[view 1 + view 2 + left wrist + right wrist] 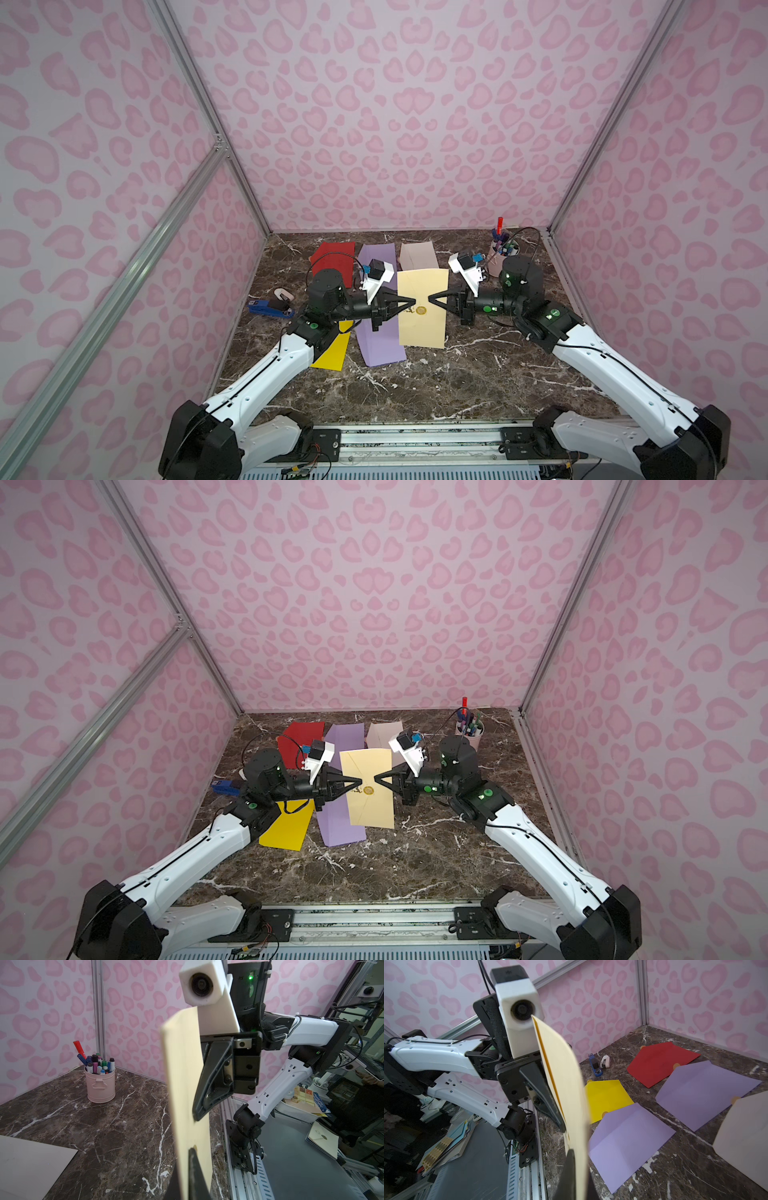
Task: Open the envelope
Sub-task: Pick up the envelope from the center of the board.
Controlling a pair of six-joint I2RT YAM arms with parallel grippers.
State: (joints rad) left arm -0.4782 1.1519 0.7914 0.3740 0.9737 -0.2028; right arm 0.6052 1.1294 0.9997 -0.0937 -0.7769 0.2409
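Note:
A cream envelope (422, 332) with a round gold seal (421, 310) is held above the marble table, seal side up in both top views. My left gripper (412, 301) is shut near its middle from the left and my right gripper (431, 300) from the right, tips facing each other just above the seal. In the left wrist view the envelope (182, 1064) runs edge-on between my left gripper (188, 1152) and the opposite arm's black fingers (209, 1093). In the right wrist view the envelope (566, 1076) is pinched in my right gripper (578, 1154).
Other envelopes lie flat on the table: red (334, 255), purple (380, 345), yellow (332, 353), beige (417, 255). A pink pen cup (500, 259) stands at the back right. A blue stapler (266, 308) and a small white object (284, 294) lie at the left.

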